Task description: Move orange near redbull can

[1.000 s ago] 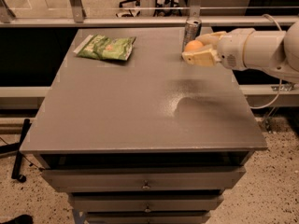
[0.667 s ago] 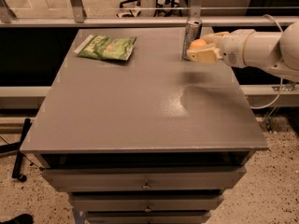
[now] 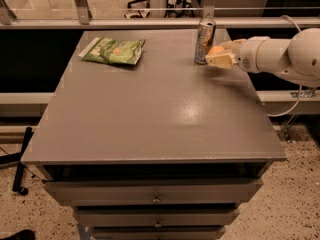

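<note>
Orange (image 3: 216, 50) clamped between the cream fingers (image 3: 220, 60) of the gripper (image 3: 218, 54), over the far right part of the grey table (image 3: 150, 114). Just to the right of the redbull can (image 3: 204, 41), very close or touching; cannot tell which. Can upright near the table's far edge, silver and blue, shiny top showing. White arm (image 3: 280, 59) reaching in from the right side, level with the table's far end, wrist pointing left toward the can. Faint shadow on the table under the gripper. Flat green snack bag (image 3: 114, 50) lying near the far left corner, well apart from can and orange. Drawers (image 3: 155, 194) with small knobs below the table's front edge.
</note>
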`<move>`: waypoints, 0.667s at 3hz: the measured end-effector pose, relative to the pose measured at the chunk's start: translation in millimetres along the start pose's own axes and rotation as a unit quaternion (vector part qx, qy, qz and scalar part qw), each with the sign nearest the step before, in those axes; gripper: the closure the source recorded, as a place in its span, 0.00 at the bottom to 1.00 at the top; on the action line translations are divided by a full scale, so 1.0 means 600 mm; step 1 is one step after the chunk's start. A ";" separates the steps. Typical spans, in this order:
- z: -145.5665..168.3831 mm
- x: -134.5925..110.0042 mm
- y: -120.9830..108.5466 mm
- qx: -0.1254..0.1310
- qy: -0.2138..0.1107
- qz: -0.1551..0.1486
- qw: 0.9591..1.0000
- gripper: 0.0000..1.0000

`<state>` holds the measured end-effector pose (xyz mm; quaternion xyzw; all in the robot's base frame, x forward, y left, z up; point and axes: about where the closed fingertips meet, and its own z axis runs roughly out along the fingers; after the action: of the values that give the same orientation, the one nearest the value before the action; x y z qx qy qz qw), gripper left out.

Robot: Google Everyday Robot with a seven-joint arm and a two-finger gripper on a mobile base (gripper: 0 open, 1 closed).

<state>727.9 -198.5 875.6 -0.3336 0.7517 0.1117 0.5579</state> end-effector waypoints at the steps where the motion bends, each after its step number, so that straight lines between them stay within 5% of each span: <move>1: 0.017 0.023 -0.018 0.005 0.012 0.015 1.000 0.84; 2: 0.030 0.033 -0.024 0.001 0.017 0.023 1.000 0.60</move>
<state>747.4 -206.9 854.2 -0.3175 0.7686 0.1177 0.5428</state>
